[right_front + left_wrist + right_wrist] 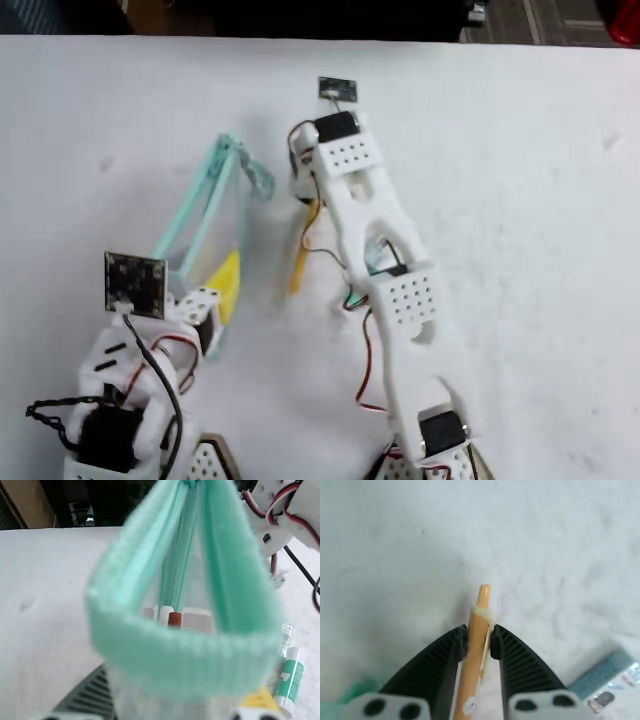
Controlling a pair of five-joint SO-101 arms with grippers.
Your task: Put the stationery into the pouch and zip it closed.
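Note:
A clear pouch [205, 215] with mint-green zipper trim lies left of centre, its mouth held open toward my left gripper [205, 310]. In the left wrist view the pouch [185, 670] gapes wide over my left gripper [167, 709], which is shut on its near edge. Several white and red-brown items [172, 617] lie inside. My right gripper [306, 198] is just right of the pouch, shut on an orange pen [298, 262]. The right wrist view shows the pen [477, 645] clamped between the black ridged fingers [520, 660] of my right gripper [479, 641], just above the table.
A white and green glue stick [289, 680] lies on the table beside the pouch, with a yellow piece [260, 699] near it. A blue-grey packet [602, 677] lies close to the right gripper. The white table [520, 200] stretches to the right.

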